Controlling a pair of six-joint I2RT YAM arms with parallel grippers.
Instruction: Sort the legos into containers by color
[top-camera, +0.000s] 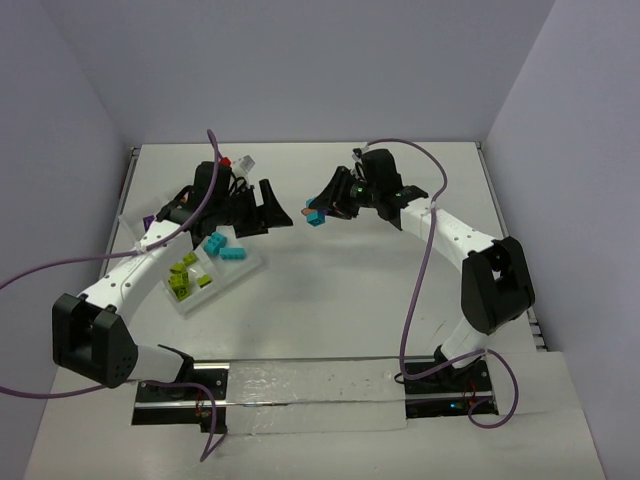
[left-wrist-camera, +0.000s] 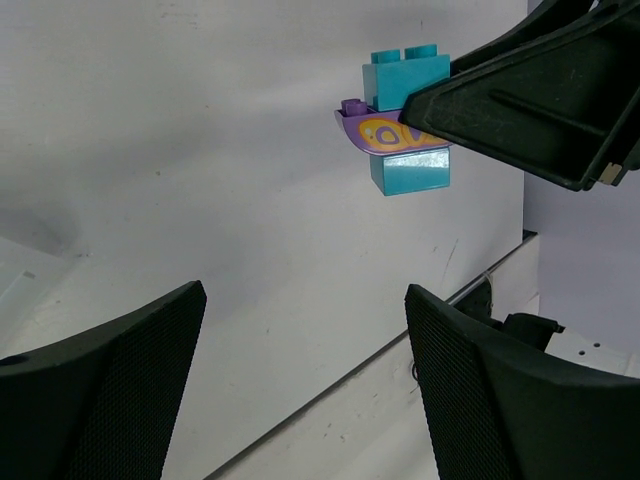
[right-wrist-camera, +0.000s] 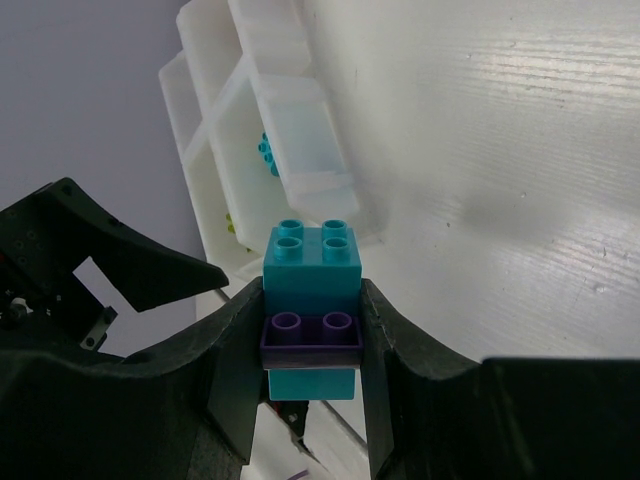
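While the right gripper (top-camera: 328, 207) clamps a small snapped-together cluster (left-wrist-camera: 405, 120) of two turquoise plastic studded bricks with a purple plate between them, it holds that cluster in the air over the far middle of the white table (top-camera: 330, 300). Just to its left, the left gripper (top-camera: 272, 212) has its jaws spread wide, empty and apart from the cluster. At the left lies the shallow white plastic tray (top-camera: 230, 283). Loose turquoise bricks (top-camera: 222, 247) fill one compartment, and lime green bricks (top-camera: 185, 275) the next one nearer. A purple piece (top-camera: 150, 220) seems to sit at its far-left end, half hidden.
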